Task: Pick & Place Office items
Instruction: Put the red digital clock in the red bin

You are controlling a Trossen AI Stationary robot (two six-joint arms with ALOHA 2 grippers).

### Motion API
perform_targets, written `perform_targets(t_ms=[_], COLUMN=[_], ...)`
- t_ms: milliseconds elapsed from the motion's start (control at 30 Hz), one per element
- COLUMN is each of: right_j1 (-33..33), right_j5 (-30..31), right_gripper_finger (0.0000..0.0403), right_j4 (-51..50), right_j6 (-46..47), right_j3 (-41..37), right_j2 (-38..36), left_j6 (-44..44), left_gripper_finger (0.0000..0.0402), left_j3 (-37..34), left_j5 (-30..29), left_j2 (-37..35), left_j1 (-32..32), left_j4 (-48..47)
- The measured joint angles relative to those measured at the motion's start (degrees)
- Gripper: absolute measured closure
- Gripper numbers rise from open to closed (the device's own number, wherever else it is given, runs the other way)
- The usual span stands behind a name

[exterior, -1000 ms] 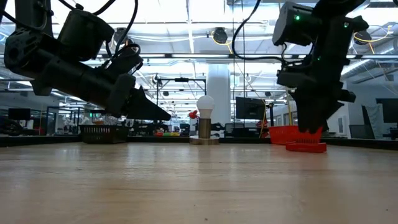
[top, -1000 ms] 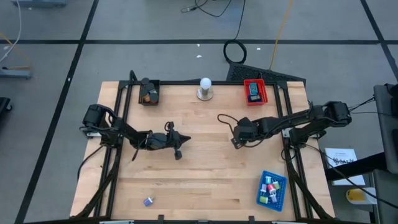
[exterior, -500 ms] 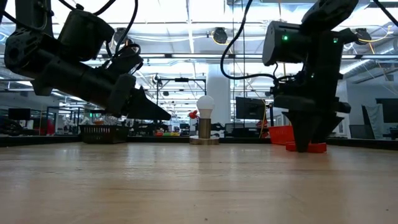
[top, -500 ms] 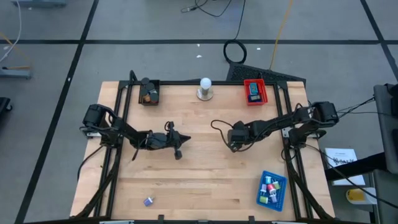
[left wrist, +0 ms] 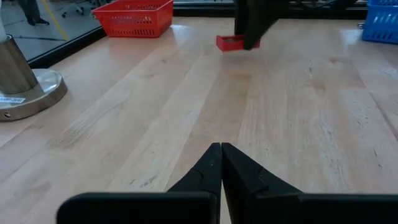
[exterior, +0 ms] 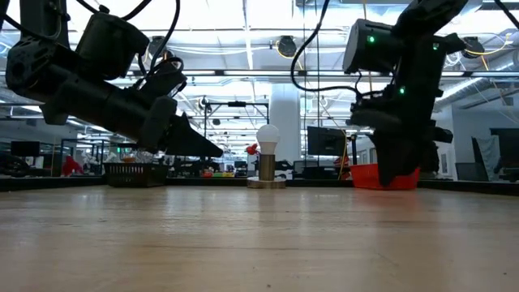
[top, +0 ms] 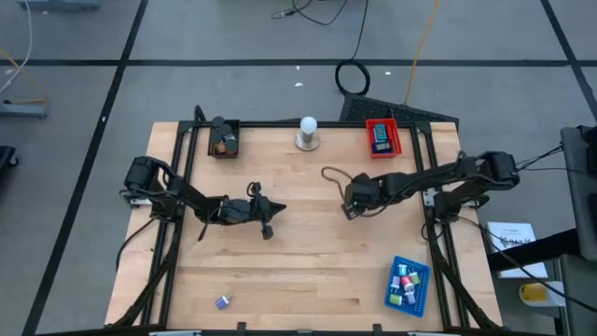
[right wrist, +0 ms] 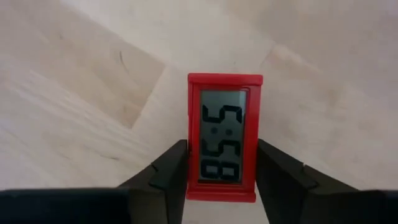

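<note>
While I am watching the right wrist view, the right claw (right wrist: 224, 171) is closing its two fingers (right wrist: 169, 171) on the long sides of a small red clock (right wrist: 224, 137) whose grey display is facing the camera. In the high view that claw (top: 351, 211) is sitting over the middle of the tabletop (top: 308, 261), right of centre, though I cannot quite tell from above whether the clock is resting on the wood or lifted clear. The left claw (top: 268, 227) is hanging above the tabletop left of centre, its fingers pressed together with nothing between them. The red tray (top: 381, 136) is standing at the far edge, the blue tray (top: 407, 285) with small coloured pieces near the right front corner.
</note>
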Motion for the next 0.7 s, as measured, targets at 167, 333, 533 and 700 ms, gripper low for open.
perform_targets(t_ms=[167,333,533,700], right_j1=[-4.8,-13.7,-25.8,-34.6], right_j5=[1.2,3.2,2.8,2.8], right_gripper_finger=[0.0251,0.0253,0.0248,0.0251], right_j4=[-3.0,-8.7,-9.6,-9.7], right_j6=[-0.1,-2.1,-12.0,-18.7], right_j3=[0.0,0.0,2.8,7.3], right_j2=[-5.9,-11.5,-12.4,-10.8], left_j6=[-0.7,-0.1,0.2,0.2], left_gripper_finger=[0.0378,0.0396,0.0382,0.0389], left_j3=[0.0,0.0,0.0,0.0], left_j5=[0.0,0.0,-0.5,-0.5], left_j2=[0.0,0.0,0.0,0.0], left_j1=[0.0,0.0,0.6,1.4], left_j4=[0.0,0.1,0.2,0.2])
